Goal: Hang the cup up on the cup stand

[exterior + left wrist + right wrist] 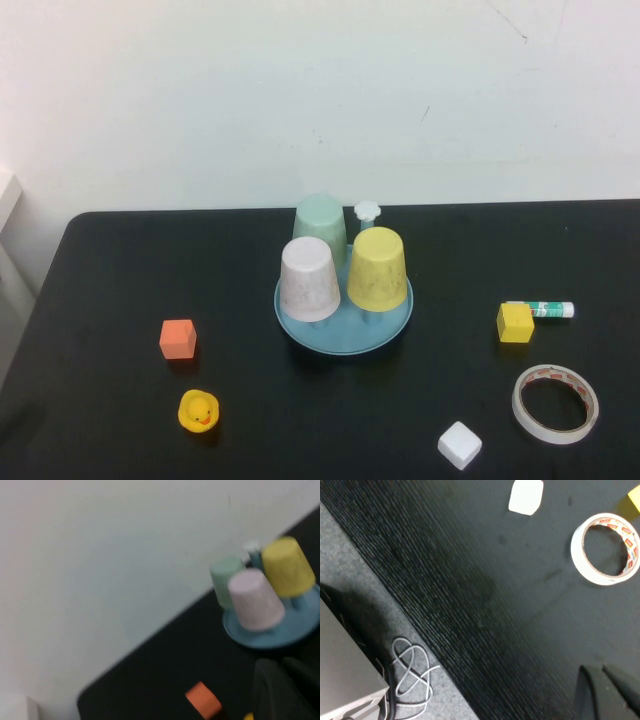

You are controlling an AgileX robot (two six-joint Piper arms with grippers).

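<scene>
Yellow cup [377, 268]: upside down on the cup stand [343, 338], well apart from both grippers. Left gripper [282, 666] and right gripper [602, 671]: closed, holding nothing.

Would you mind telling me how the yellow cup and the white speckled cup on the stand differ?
The yellow cup is plain bright yellow; the white speckled cup is pale with fine flecks. In the high view the yellow cup sits on the right side of the cup stand, the speckled cup on the left and slightly nearer the camera. Both are tapered, handleless and upside down on the stand.
</scene>
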